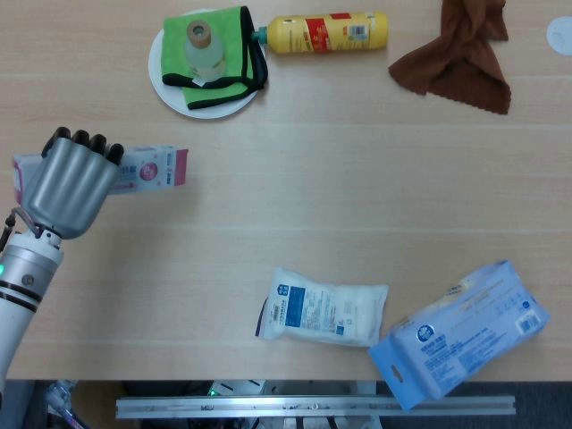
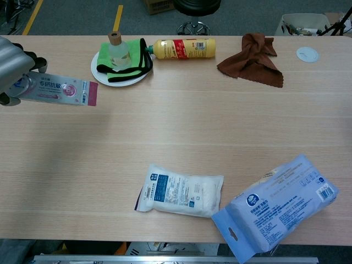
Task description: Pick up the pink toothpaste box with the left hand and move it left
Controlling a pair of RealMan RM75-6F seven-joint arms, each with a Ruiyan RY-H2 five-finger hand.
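My left hand (image 1: 70, 183) grips the pink toothpaste box (image 1: 152, 168) at the left edge of the table, its fingers wrapped over the box's left half. The box's pink right end sticks out past the fingers. In the chest view the same box (image 2: 60, 91) hangs above the table top, tilted slightly down to the right, and the left hand (image 2: 12, 60) shows only partly at the frame's left edge. The right hand shows in neither view.
A white plate (image 1: 172, 89) with a green cloth and a small bottle (image 1: 200, 46) sits at the back left. A yellow bottle (image 1: 327, 33) lies beside it and a brown cloth (image 1: 462, 57) further right. A white pouch (image 1: 323, 307) and a blue packet (image 1: 460, 332) lie near the front.
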